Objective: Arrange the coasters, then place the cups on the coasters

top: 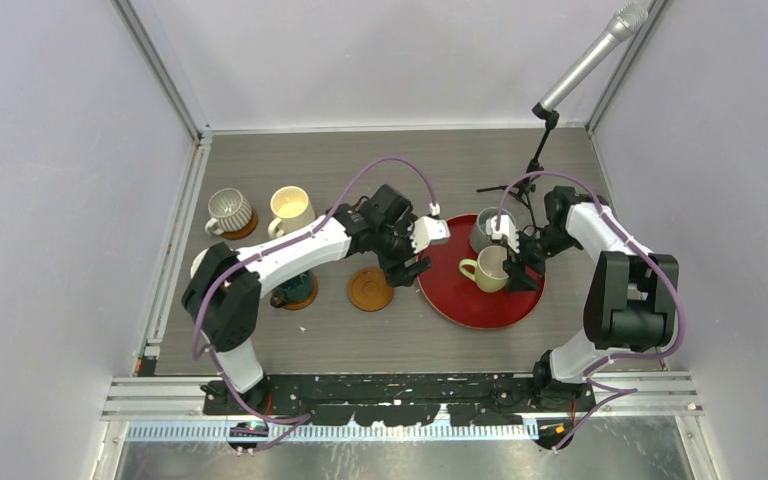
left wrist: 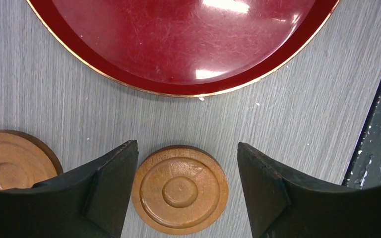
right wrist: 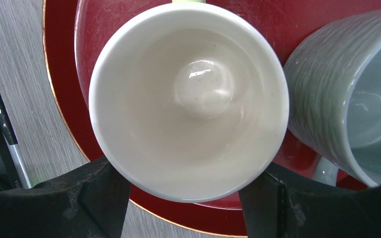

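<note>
Tray [left wrist: 178, 44]: glossy red, finely scratched. Coaster [left wrist: 179, 195]: matt brown wood, grooved rings. Tabletop [left wrist: 287, 114]: matt grey woodgrain. Pale mug [right wrist: 188, 99]: glossy glazed ceramic. Grey mug [right wrist: 327, 99]: ribbed glaze.

The left arm [top: 290, 250] hides part of the dark teal mug [top: 298, 290]. The left wrist view cuts the red tray [left wrist: 178, 49] at 12 o'clock and a second coaster [left wrist: 5, 158] at 9. The pale green mug [right wrist: 188, 99] hides any finger contact. The grey-blue mug [right wrist: 337, 89] runs off at 3 o'clock.

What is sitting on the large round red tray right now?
A pale green ceramic mug and, behind it, a grey-blue textured ceramic mug. Anything beneath them is covered.
</note>
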